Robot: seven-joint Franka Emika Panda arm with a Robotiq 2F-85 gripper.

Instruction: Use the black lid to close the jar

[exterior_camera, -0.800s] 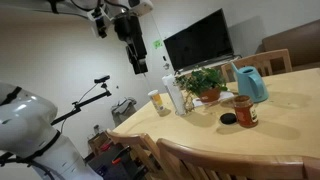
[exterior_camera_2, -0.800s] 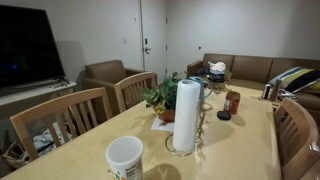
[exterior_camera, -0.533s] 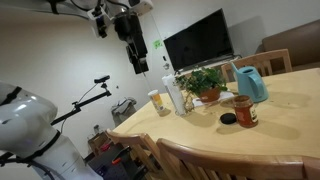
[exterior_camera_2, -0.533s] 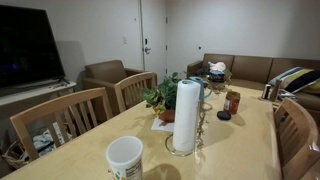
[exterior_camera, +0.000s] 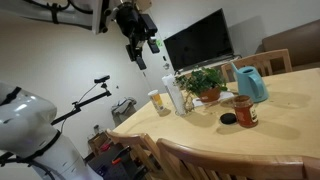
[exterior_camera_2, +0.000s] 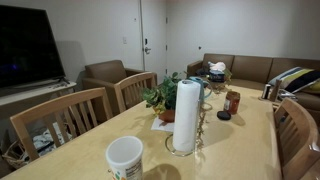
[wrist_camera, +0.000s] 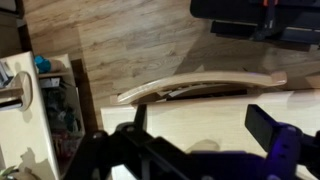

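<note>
The jar (exterior_camera: pixel 245 110) is clear glass with dark reddish contents and stands open on the wooden table (exterior_camera: pixel 290 110). The black lid (exterior_camera: pixel 229 119) lies flat on the table just beside it. Both also show in an exterior view, far down the table: the jar (exterior_camera_2: pixel 232 102) and the lid (exterior_camera_2: pixel 224 115). My gripper (exterior_camera: pixel 143 60) hangs high in the air beyond the table's end, far from both. In the wrist view my gripper (wrist_camera: pixel 200 125) is open and empty, over the table edge; jar and lid are out of that view.
A teal pitcher (exterior_camera: pixel 250 83), a potted plant (exterior_camera: pixel 205 82) and a pale cup (exterior_camera: pixel 158 102) stand on the table. A paper towel roll (exterior_camera_2: pixel 185 115) and a white cup (exterior_camera_2: pixel 125 158) stand nearer. Wooden chairs (exterior_camera_2: pixel 70 115) line the table.
My gripper has shifted slightly to the right and turned at the top of the exterior view. Jar, lid and the other things have not moved.
</note>
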